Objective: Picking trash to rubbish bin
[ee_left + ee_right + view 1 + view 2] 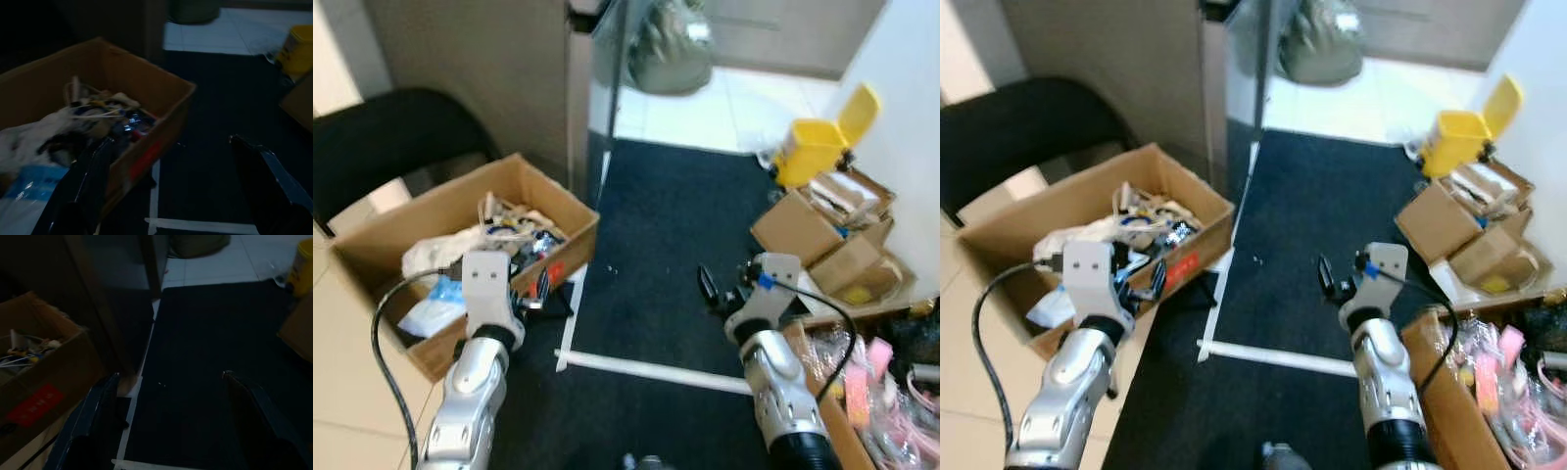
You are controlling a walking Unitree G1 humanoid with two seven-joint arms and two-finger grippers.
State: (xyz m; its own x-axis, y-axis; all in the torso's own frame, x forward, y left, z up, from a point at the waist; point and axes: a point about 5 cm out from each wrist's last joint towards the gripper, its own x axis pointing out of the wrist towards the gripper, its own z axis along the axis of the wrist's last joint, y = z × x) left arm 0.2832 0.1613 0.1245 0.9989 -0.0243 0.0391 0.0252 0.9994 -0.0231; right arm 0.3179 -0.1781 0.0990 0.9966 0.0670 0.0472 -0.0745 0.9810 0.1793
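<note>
A yellow rubbish bin (pixel 815 145) with its lid up stands at the far right, beside the wall. On the left, an open cardboard box (pixel 570 211) holds white bags, wrappers and sticks (pixel 499 230). My left gripper (pixel 536 292) hovers at that box's near right corner, open, with nothing between its fingers (pixel 98 166). My right gripper (pixel 722 284) is held over the dark carpet (pixel 666 225), also open and empty, its fingers (pixel 244 401) wide apart.
A black chair (pixel 391 137) stands behind the box. Several cardboard boxes (pixel 822 235) sit in front of the bin, and another with pink items (pixel 871 382) is at my lower right. White tape (pixel 646 370) crosses the floor. A grey-green bag (pixel 671 44) lies beyond the doorway.
</note>
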